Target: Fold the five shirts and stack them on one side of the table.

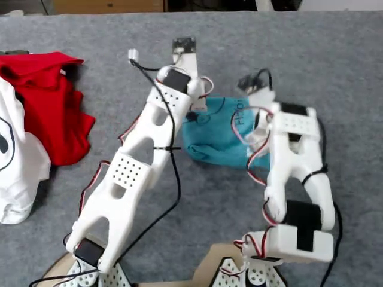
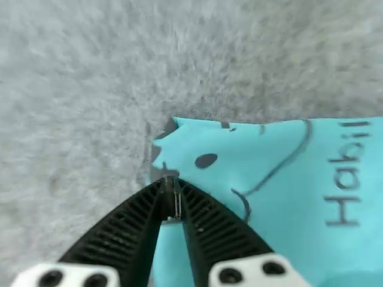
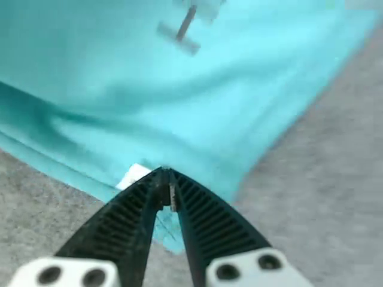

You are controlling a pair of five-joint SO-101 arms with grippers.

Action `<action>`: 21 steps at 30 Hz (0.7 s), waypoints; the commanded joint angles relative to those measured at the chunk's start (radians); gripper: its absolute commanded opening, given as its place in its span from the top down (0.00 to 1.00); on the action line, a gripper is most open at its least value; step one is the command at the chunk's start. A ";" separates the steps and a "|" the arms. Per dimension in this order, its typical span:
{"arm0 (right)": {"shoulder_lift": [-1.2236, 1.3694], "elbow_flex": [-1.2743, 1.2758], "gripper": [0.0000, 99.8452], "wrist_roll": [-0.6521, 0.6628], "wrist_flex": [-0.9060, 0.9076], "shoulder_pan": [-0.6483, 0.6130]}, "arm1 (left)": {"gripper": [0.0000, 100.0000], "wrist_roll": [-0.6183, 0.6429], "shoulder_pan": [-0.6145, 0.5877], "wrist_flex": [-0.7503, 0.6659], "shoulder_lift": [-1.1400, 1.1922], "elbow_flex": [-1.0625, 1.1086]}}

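Two grippers: the left gripper (image 2: 170, 190) was pressed together on a ragged corner of the teal shirt (image 2: 269, 179). The right gripper (image 3: 164, 179) was pinched shut on the teal shirt's hem, just beside a white tag (image 3: 134, 174).
Teal shirt: it lay bunched and partly folded on the grey table (image 1: 335, 60), between the two arms.
Handling: it looked light, soft and limp and likely to sag, so corners and hems seemed better places to grip than the middle.
Shirts counted: three, one of each colour.
White shirt (image 1: 18, 161): crumpled, well apart from the teal shirt on the left arm's side.
Red shirt (image 1: 54, 107): touching the white shirt, a little farther back, and closer to the teal shirt.
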 commanded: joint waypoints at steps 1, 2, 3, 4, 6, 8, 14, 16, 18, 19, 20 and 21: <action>-0.105 -0.211 1.00 0.008 0.135 -0.008 | 0.98 -0.068 -0.012 0.100 -0.030 -0.129; -0.108 -0.259 1.00 0.008 0.164 -0.008 | 0.98 -0.087 -0.012 0.120 -0.051 -0.124; -0.108 -0.302 1.00 0.008 0.187 -0.008 | 0.98 -0.101 -0.017 0.132 -0.068 -0.120; -0.108 -0.340 1.00 0.008 0.201 -0.012 | 0.98 -0.112 -0.021 0.132 -0.085 -0.103; -0.097 -0.390 1.00 0.009 0.196 -0.013 | 0.98 -0.117 -0.035 0.132 -0.102 -0.048; -0.058 -0.427 1.00 0.009 0.163 -0.015 | 0.98 -0.120 -0.035 0.133 -0.134 0.008; 0.208 -0.547 1.00 0.003 0.060 -0.015 | 0.98 -0.120 0.025 0.135 -0.364 0.385; 0.302 -0.601 1.00 0.002 0.026 -0.015 | 0.98 -0.117 0.074 0.132 -0.475 0.555; 0.389 -0.667 1.00 0.000 0.006 -0.013 | 0.98 -0.115 0.112 0.127 -0.572 0.709; 0.430 -0.700 1.00 0.000 -0.003 -0.013 | 0.98 -0.114 0.124 0.117 -0.613 0.773; 0.472 -0.733 1.00 0.000 -0.009 -0.013 | 0.98 -0.114 0.132 0.092 -0.644 0.838; 0.513 -0.762 1.00 -0.002 -0.017 -0.013 | 0.98 -0.112 0.137 0.058 -0.664 0.899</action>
